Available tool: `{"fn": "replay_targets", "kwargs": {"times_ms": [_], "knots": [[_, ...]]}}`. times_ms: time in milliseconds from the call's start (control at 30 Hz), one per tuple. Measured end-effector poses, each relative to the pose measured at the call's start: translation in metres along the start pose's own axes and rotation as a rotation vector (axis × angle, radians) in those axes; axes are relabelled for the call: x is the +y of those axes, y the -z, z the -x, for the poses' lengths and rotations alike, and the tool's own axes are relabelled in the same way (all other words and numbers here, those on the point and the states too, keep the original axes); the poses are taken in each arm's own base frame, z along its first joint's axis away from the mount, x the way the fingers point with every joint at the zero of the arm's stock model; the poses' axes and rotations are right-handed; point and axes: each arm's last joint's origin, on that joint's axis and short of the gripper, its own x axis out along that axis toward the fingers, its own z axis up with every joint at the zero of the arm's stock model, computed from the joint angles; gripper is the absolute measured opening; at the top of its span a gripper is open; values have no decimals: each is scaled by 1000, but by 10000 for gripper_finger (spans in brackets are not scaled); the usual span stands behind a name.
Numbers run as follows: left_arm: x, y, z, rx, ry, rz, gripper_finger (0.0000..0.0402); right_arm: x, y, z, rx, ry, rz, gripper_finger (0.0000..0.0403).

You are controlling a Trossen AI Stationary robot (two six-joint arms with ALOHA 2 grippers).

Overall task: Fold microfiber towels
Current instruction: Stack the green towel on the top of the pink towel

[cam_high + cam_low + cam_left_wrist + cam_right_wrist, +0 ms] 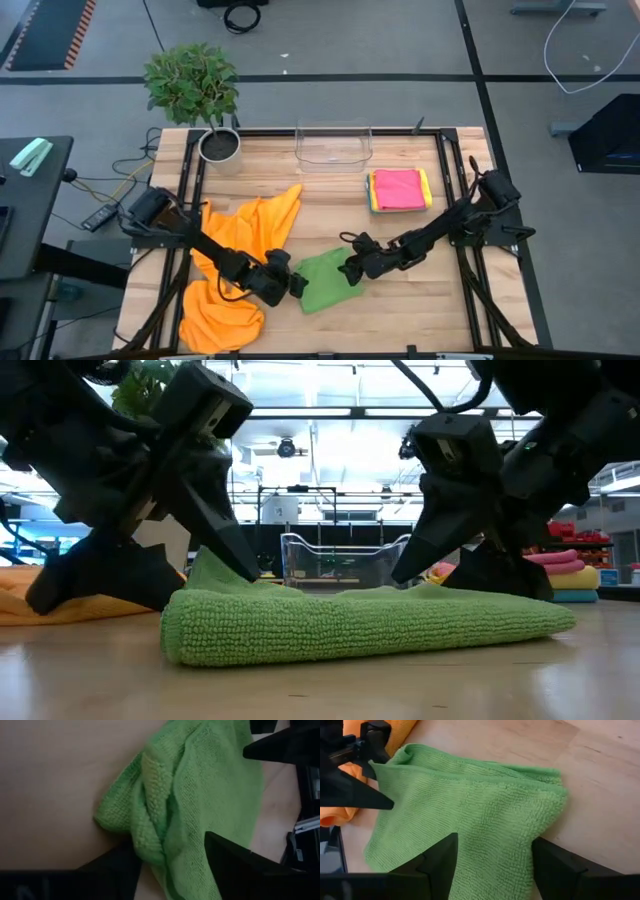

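Green towel (327, 280) is flanked on the counter (420, 300) by left gripper (297, 284) and right gripper (349, 268), both parted; clear bin (333, 146) is seen bare.

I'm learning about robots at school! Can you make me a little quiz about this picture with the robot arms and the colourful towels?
1. True or false: the green towel lies on the table between the left gripper and the right gripper.
2. What colour is the top cloth of the folded stack? A) blue B) pink C) orange
3. Fill the gap: the loose orange towels lie on the robot's ____ side of the table.

Key:
1. True. Both grippers sit at the green towel, one at each end, their jaws apart.
2. B, pink.
3. Left, under the left arm and below the potted plant.
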Motion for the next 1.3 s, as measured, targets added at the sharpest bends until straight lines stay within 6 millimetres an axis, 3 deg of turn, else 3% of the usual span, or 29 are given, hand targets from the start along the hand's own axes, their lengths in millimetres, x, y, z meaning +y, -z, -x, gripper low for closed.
{"fn": "replay_targets", "kwargs": {"times_ms": [133,333,400,467,700,867,1033,1167,1300], "knots": [[2,-2,-1,-6,-20,-14,151,-1,0,0,-6,9,2,187],[3,-4,-2,-21,-25,-41,23,4,0,-1,-16,14,45,42],[-3,-4,-2,-24,-12,-66,15,8,0,4,-18,0,67,14],[-13,-4,-2,-21,5,-108,20,14,-1,14,-39,-21,66,13],[-76,-19,4,-61,136,-242,11,24,-6,78,-95,36,85,7],[-113,-52,4,-127,119,-327,24,18,-10,122,-134,95,92,6],[-139,-106,0,-239,122,-418,11,0,-20,158,-174,189,79,5],[-138,-158,-11,-302,100,-404,13,-21,-34,180,-199,319,64,5],[-129,-200,-39,-299,193,-342,12,-41,-51,197,-223,441,60,4]]}}
